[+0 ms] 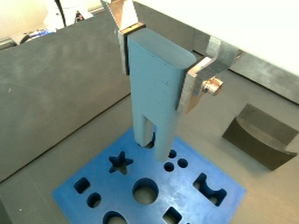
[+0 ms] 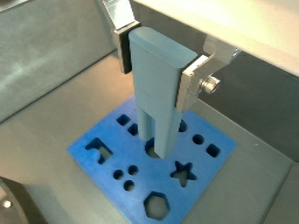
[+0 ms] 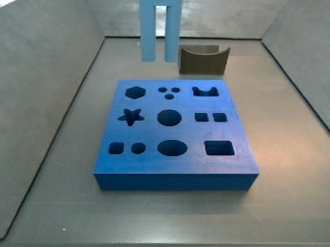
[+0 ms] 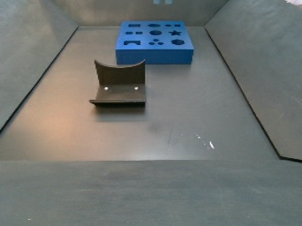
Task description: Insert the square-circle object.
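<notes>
**Hanging upright over the board: 1 pronged piece, held for insertion**

Gripping the square-circle object (image 1: 158, 83) near its upper end, the gripper (image 1: 163, 59) has its 2 silver finger plates pressed against the narrow edges of the piece, as seen in both wrist views; 1 fingertip (image 2: 195, 83) with its screw shows clearly. The piece is 1 tall light-blue slab whose long axis runs vertically, straight down from the gripper, and it ends in 2 narrow parallel prongs, visible in a side view (image 3: 161, 34) hanging clear above the floor with the gripper itself out of frame. Directly below lies 1 darker-blue board (image 3: 175, 135) with shaped holes, flat on the grey floor; the prong tips appear in a wrist view (image 2: 156, 131) over the board's middle region, but whether they already touch or enter a hole cannot be told. In the side view (image 3: 161, 34) the prongs seem to hang beyond the board's far edge, so the true offset is uncertain. The coming move probably turns on bringing both prongs over their matching holes before lowering. 1 dark fixture (image 4: 119, 84) stands well apart from the board (image 4: 160, 42).
</notes>
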### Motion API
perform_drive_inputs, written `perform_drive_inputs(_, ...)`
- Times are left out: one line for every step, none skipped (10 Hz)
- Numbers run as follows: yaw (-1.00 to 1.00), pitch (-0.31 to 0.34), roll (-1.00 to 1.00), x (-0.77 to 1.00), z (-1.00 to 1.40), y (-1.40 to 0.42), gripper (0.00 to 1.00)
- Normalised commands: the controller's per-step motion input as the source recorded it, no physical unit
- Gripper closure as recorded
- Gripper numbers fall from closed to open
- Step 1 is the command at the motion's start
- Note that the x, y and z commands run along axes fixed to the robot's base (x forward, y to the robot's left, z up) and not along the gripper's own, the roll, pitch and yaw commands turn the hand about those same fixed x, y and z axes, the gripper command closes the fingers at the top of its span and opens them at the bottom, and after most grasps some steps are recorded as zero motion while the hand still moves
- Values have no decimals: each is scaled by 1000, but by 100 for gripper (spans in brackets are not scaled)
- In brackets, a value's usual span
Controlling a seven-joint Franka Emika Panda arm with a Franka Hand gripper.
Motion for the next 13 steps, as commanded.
perform_drive_inputs(166, 107, 104, -526, -1000, -717, 100)
perform_drive_inputs(163, 106, 104, -520, -1000, -720, 100)
perform_drive_inputs(163, 106, 104, -520, -1000, -720, 100)
perform_drive_inputs(160, 106, 104, -503, -1000, -740, 100)
perform_drive_inputs(189, 33, 133, -160, -791, -1000, 100)
perform_drive_inputs(280, -211, -16, 0, -737, -674, 100)
perform_drive_inputs(169, -103, -34, 106, -409, -509, 100)
perform_drive_inputs(3, -36, -17, 246, -249, -360, 100)
perform_drive_inputs(0, 0, -14, 326, -214, -243, 100)
perform_drive_inputs(-3, 16, 0, 326, -149, -31, 100)
perform_drive_inputs(-23, 60, 40, 269, -109, 14, 100)
perform_drive_inputs(-31, 71, 104, 149, -160, 151, 100)
perform_drive_inputs(0, 40, 156, 0, -231, 169, 100)
